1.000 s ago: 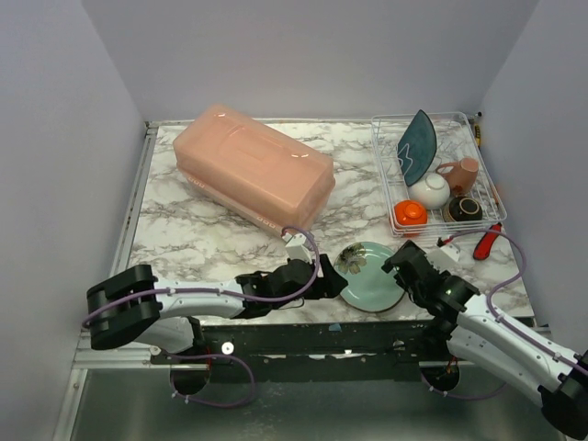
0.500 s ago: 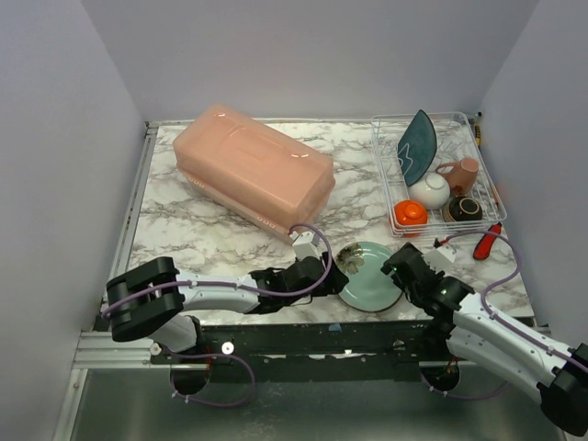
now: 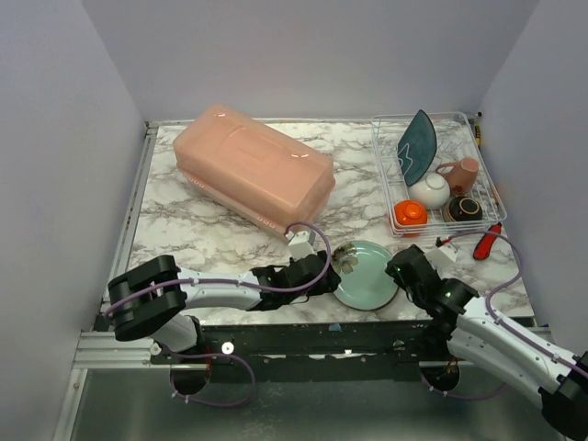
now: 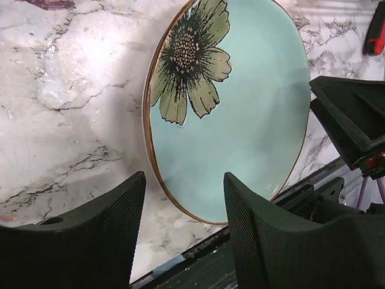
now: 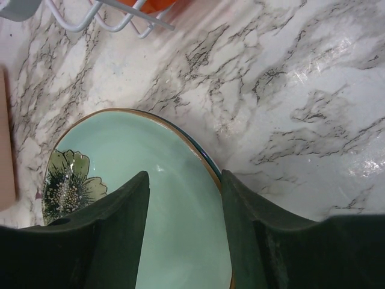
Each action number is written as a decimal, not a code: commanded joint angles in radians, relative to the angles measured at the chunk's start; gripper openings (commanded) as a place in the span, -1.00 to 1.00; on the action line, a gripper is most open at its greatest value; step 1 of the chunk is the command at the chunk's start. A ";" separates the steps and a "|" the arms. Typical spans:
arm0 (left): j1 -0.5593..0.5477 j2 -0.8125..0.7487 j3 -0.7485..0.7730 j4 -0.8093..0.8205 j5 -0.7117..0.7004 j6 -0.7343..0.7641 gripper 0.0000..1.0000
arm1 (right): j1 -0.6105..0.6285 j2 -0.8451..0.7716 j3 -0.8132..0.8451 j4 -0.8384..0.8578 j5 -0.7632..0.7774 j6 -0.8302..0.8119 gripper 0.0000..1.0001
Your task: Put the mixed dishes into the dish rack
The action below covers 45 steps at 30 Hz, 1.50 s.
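The dish rack (image 3: 382, 170) at the worktop's (image 3: 230, 239) far right corner holds the teal plate (image 3: 418, 145), mug (image 3: 462, 173) and white bowl (image 3: 430, 190), orange bowl (image 3: 410, 214) and dark bowl (image 3: 464, 209), leaving only the flowered plate (image 3: 366, 276) at the near edge, flanked by the left jaws and right jaws, both parted and gripping nothing.

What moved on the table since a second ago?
The left hand slid right, up to the flower plate. The right hand barely shifted at the plate's other side. Both hands stand open at its rim. The dish rack and the pink tub stayed put.
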 commanded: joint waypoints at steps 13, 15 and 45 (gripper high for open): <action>0.022 0.043 0.017 0.016 0.012 -0.004 0.07 | -0.001 -0.168 -0.004 0.040 -0.060 -0.002 -0.28; 0.021 0.035 0.012 0.017 0.006 -0.002 0.06 | -0.001 -0.149 0.009 -0.017 0.000 0.004 -0.15; 0.028 -0.038 0.013 0.170 0.121 0.057 -0.24 | -0.001 0.075 -0.015 0.089 -0.057 -0.004 0.05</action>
